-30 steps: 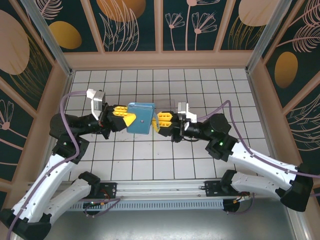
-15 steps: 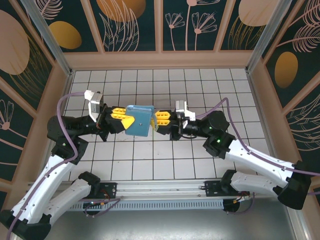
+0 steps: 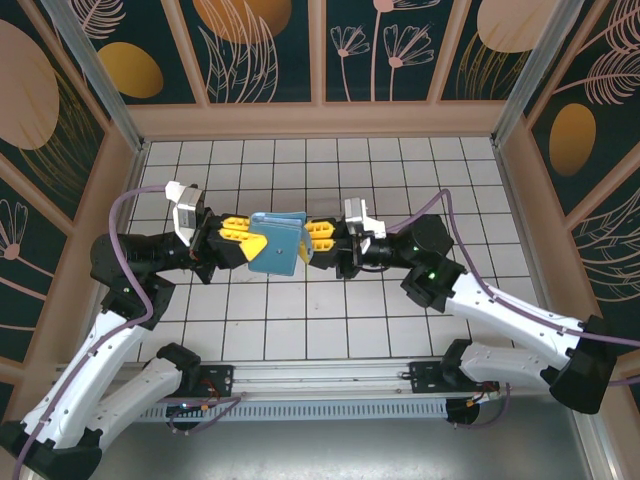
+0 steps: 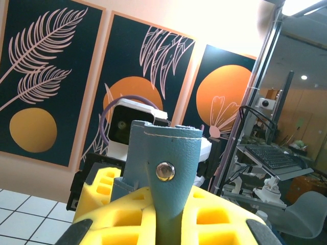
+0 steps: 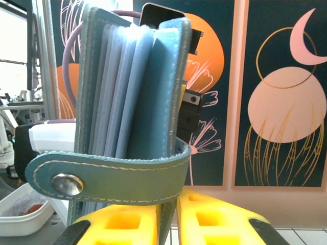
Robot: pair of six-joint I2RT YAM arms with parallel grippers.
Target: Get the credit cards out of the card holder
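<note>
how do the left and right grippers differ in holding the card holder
The left gripper pinches the card holder at the flap with the snap stud; the right gripper is still part open where its pockets fan open behind the strap. Left reaches in from the left, right from the right. Only the left is shut on it.

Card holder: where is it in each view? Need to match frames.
Top external: card holder just left of centre.
Left wrist: lower centre, snap stud facing the camera.
Right wrist: left of centre, edge-on, strap across its bottom.
Shared landmark: yellow fingers reaching to it from both sides.
</note>
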